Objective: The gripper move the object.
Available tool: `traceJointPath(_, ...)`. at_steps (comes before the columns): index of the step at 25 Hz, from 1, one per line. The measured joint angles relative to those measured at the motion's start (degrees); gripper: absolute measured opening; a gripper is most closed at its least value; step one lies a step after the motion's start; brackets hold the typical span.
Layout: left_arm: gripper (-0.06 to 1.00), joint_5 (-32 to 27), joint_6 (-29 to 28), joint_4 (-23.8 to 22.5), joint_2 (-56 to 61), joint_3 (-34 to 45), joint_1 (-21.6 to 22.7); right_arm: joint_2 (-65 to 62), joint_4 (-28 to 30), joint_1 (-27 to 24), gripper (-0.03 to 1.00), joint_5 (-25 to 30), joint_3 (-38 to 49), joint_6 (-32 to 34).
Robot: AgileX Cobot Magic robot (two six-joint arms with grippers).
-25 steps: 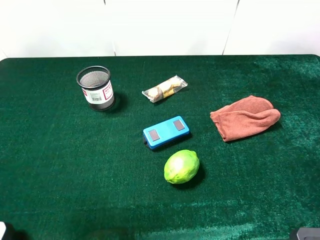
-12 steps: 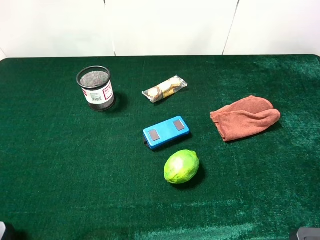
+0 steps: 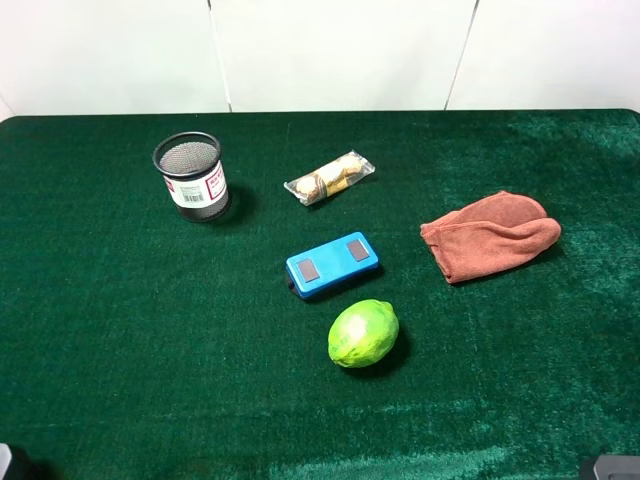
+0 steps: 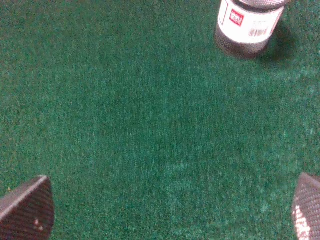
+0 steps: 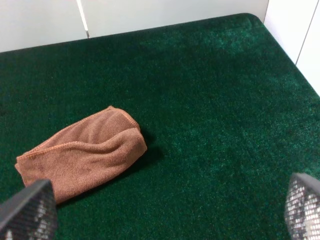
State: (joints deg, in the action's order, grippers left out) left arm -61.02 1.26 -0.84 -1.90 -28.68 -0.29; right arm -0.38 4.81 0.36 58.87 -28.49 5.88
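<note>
The bright green lime (image 3: 363, 333) lies on the green cloth near the front middle, just in front of the blue box (image 3: 332, 264). It shows in neither wrist view. My left gripper (image 4: 166, 207) is open and empty over bare cloth, with the black mesh cup (image 4: 248, 25) ahead of it. My right gripper (image 5: 165, 207) is open and empty, with the folded rust-brown cloth (image 5: 82, 152) ahead of it. Both grippers are far from the lime. In the exterior view only slivers of the arms show at the bottom corners.
The black mesh cup (image 3: 192, 176) stands at the back left. A wrapped snack packet (image 3: 329, 178) lies at the back middle. The rust-brown cloth (image 3: 490, 236) lies at the right. White walls bound the far edge of the table (image 3: 100, 330).
The objects have not moved. The dark bit of the left arm at the bottom left corner has drawn slightly further out of the exterior view.
</note>
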Motion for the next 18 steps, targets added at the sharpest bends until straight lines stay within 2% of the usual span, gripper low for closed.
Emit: traceJointPath(18, 0.96, 0.1, 0.7, 0.8, 2.2, 0.0, 0.1, 0.0, 0.0, 0.0, 0.7, 0.0, 0.0, 0.0)
